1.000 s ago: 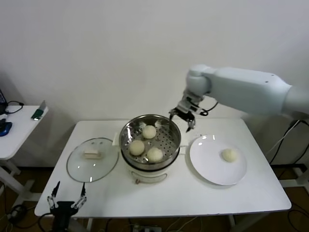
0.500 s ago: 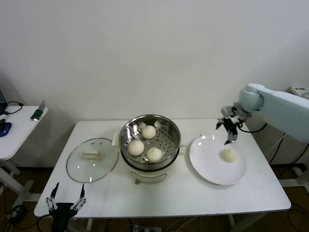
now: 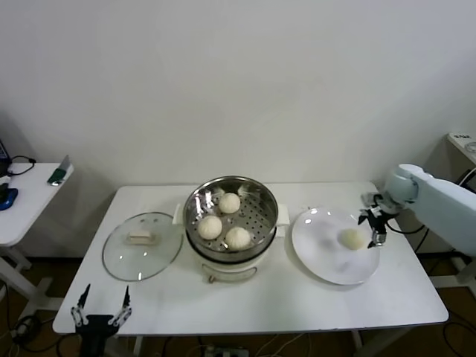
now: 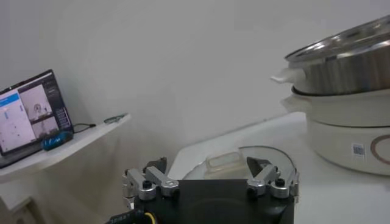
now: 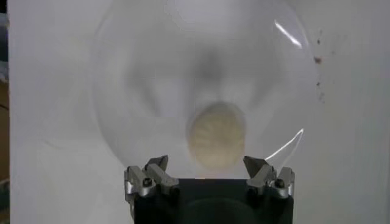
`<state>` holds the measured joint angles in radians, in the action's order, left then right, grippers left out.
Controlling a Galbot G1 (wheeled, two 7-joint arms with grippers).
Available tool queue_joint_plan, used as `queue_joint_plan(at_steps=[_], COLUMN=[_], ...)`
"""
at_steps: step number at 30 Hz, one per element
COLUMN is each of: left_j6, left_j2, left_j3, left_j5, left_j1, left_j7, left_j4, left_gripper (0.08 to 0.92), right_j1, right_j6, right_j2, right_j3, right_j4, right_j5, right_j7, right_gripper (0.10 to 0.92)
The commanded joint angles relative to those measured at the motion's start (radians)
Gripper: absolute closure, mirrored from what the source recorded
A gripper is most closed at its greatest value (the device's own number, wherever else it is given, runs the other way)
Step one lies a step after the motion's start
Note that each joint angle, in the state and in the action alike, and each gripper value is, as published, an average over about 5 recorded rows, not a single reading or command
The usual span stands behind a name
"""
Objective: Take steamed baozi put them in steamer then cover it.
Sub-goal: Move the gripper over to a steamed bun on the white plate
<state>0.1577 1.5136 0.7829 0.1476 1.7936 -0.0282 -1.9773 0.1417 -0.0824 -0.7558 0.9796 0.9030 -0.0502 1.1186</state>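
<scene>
Three baozi (image 3: 224,220) lie in the shiny steel steamer (image 3: 265,201) on its white pot base at the table's middle. One more baozi (image 3: 352,239) (image 5: 217,135) rests on the white plate (image 3: 323,253). My right gripper (image 3: 374,227) (image 5: 206,164) hangs open just to the right of that bun, its jaws wide and the bun apart from both. The glass cover (image 3: 143,245) (image 4: 241,159) lies flat on the table left of the steamer (image 4: 347,61). My left gripper (image 3: 101,308) (image 4: 206,168) waits open, low at the table's front left corner.
A small white side table (image 3: 22,201) with a laptop (image 4: 29,117) stands to the left. The plate's rim (image 5: 106,61) sits near the table's right edge. Bare tabletop lies in front of the steamer.
My right arm swung from behind the steamer rightward and down, ending beside the baozi on the plate. The left arm stayed put.
</scene>
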Motion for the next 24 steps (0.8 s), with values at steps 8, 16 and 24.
queue_joint_plan(at_steps=[8, 16, 24], left_j6=[-0.003, -0.005, -0.007], left_j2=[-0.002, -0.003, 0.001], left_j3=[0.002, 0.002, -0.001], left_j5=[0.003, 0.002, 0.005], left_j1=[-0.011, -0.014, -0.017], left_j7=[-0.001, -0.001, -0.005], left_j4=[0.015, 0.025, 0.026], left_gripper=[0.177, 0.177, 0.177], right_j1=[-0.092, -0.096, -0.087], right_j6=[0.045, 0.074, 0.091], right_j2=[-0.162, -0.193, -0.197], right_j3=[-0.132, -0.142, -0.133], right_j4=[-0.229, -0.275, -0.278], right_j5=[-0.112, -0.144, -0.142], right_j7=[0.006, 0.001, 0.020], right_gripper=[0.203, 0.203, 0.208])
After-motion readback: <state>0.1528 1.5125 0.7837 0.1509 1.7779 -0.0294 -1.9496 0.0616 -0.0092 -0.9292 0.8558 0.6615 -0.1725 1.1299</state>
